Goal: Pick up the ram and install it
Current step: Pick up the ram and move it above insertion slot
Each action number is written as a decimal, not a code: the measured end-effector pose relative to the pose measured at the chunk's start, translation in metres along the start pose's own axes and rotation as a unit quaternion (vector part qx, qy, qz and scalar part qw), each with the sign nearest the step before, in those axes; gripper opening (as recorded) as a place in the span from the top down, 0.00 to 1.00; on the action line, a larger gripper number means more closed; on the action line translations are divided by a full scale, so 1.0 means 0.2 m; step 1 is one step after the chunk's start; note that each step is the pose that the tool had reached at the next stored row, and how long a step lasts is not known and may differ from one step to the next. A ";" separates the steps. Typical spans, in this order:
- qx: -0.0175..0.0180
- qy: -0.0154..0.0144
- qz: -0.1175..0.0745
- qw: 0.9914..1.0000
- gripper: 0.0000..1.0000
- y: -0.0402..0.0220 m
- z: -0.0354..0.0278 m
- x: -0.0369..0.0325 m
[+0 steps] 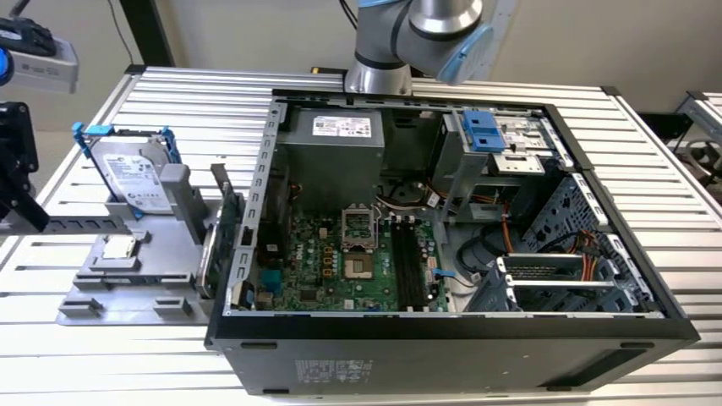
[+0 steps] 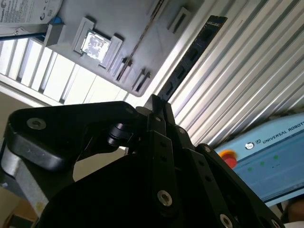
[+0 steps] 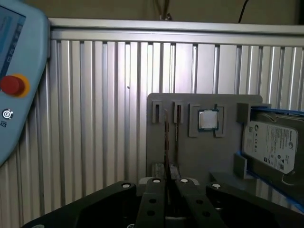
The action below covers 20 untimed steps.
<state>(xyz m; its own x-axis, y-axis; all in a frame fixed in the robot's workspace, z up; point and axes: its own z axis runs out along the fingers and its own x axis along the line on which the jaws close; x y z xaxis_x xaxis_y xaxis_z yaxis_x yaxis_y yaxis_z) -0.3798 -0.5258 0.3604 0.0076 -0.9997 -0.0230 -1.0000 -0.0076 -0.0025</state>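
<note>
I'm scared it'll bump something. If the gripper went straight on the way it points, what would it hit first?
Probably the grey holder tray. The gripper is shut on the ram, so the ram's far end would likely touch near the tray's narrow slots first; depth is unclear.

light: bright, even | glare: table slats (image 1: 113, 355) washed white | case (image 1: 474, 338) interior shadowed

An open computer case (image 1: 451, 342) lies on the slatted metal table (image 1: 169, 93), filling the centre and the exterior view's right. Its green motherboard (image 1: 338, 262) sits below a grey power supply (image 1: 333, 148). At the exterior view's left, a grey holder (image 1: 135, 283) carries an upright hard drive (image 1: 130, 173) and a small processor chip (image 1: 117, 247).
</note>
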 end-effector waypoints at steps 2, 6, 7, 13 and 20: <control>0.000 0.000 0.000 1.000 1.00 0.000 -0.017 -0.001; 0.000 0.000 0.000 1.000 1.00 0.000 -0.056 -0.005; 0.000 0.000 0.000 1.000 1.00 0.000 -0.068 -0.006; 0.000 0.000 0.000 1.000 1.00 0.000 -0.125 -0.009; 0.000 0.000 0.000 1.000 1.00 0.000 -0.156 -0.010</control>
<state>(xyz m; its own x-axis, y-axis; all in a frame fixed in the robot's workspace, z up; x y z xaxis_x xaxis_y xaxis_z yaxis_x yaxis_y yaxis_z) -0.3799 -0.5246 0.3916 0.0077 -0.9997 -0.0232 -1.0000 -0.0076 -0.0034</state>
